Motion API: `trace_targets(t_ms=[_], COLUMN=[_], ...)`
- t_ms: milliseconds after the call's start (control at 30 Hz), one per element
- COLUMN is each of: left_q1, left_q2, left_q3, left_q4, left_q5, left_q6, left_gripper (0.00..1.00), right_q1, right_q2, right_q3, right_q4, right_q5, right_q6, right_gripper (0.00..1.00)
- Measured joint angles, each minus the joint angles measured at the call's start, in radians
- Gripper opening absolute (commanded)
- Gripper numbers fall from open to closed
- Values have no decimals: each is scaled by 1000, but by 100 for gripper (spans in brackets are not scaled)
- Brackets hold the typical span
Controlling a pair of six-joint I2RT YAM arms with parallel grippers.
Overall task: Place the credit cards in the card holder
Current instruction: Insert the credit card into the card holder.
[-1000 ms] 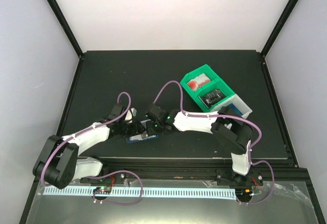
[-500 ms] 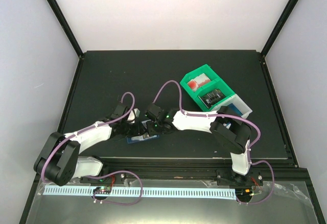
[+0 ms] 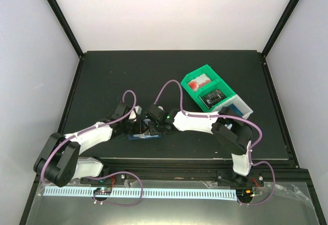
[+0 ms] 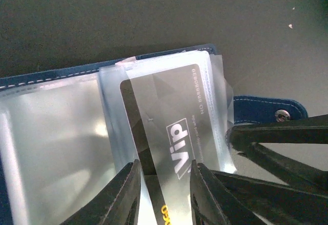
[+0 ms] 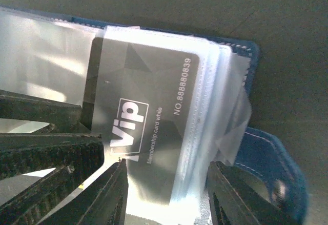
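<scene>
Sliding the credit card (image 4: 169, 117) deeper? It's almost fully inside the card holder's (image 4: 266, 107) sleeve (image 4: 218, 89), and the left fingers (image 4: 123, 194) look clamped on its edges.
Yes: keep it square to the opening. The right fingers (image 5: 230, 194), apart, straddle the sleeve.

Bright, even overhead light; wrist views (soft up close) catch white glare off the clear sleeves (image 5: 46, 56).

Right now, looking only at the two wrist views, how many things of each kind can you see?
credit card: 1
card holder: 1
pincers: 2, the left pincer and the right pincer
Total: 4
</scene>
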Motion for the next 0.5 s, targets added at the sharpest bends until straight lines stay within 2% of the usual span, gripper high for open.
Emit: trace_targets(t_ms=[233, 500], left_q1=[-3, -3], left_q2=[0, -21], left_q3=[-13, -33], left_q4=[-8, -23], left_q5=[-20, -38], left_q6=[-28, -48], left_gripper=[29, 8], right_q1=[0, 0], right_q2=[-44, -47], right_q3=[0, 0], right_q4=[-35, -39], right_q5=[51, 48], right_q6=[9, 21], right_gripper=[45, 42])
